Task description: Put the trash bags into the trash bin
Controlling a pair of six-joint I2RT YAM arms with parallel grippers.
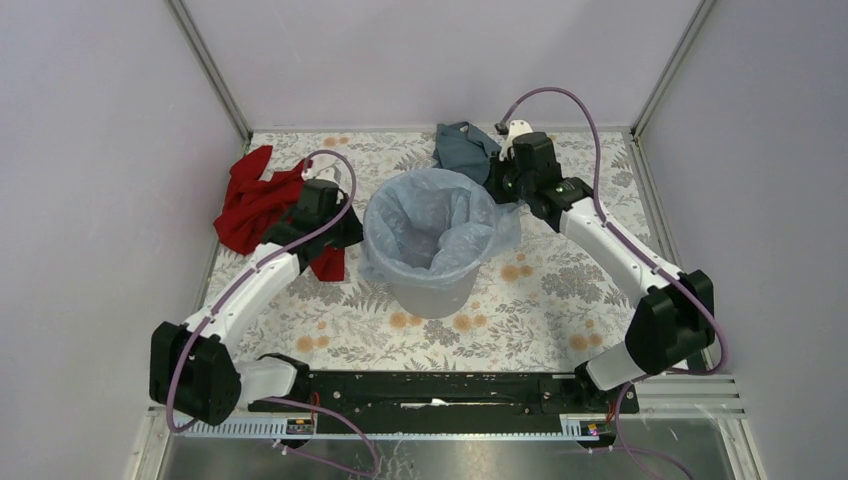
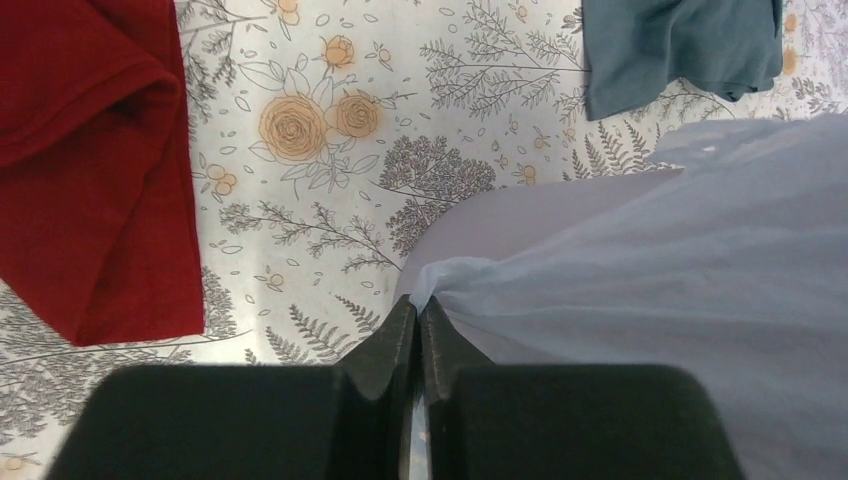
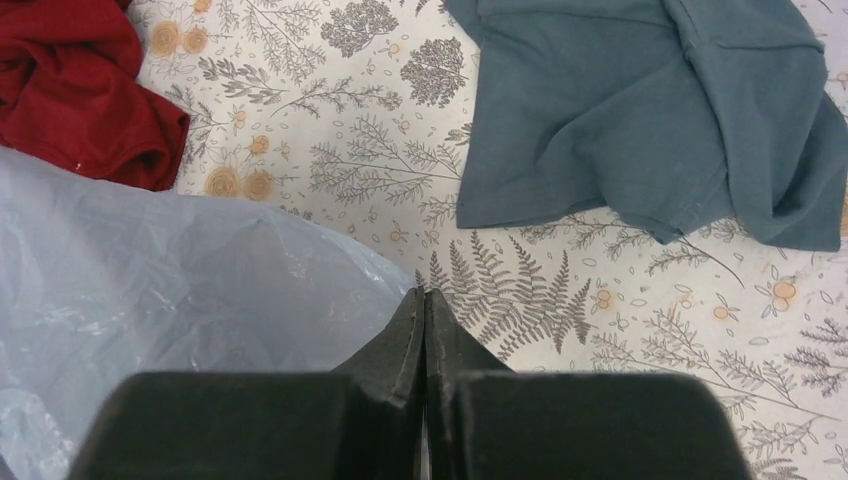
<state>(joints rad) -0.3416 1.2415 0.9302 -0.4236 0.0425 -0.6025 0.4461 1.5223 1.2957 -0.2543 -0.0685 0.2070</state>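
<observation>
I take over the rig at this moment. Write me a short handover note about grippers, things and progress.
Left gripper: shut on an edge of the trash bag, at the left side of the trash bin.
Right gripper: shut on the bag's edge at the right side.
Bin stands upright; the bag lines it and drapes over the rim.
Done: bag is in the bin.
Left: probably release both edges and withdraw.

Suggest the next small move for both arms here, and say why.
Probably draw both pinched edges down outside the rim. The trash bag already lines the trash bin, its mouth open, while the left end effector and right end effector are each shut on a bag edge beside the rim.
</observation>
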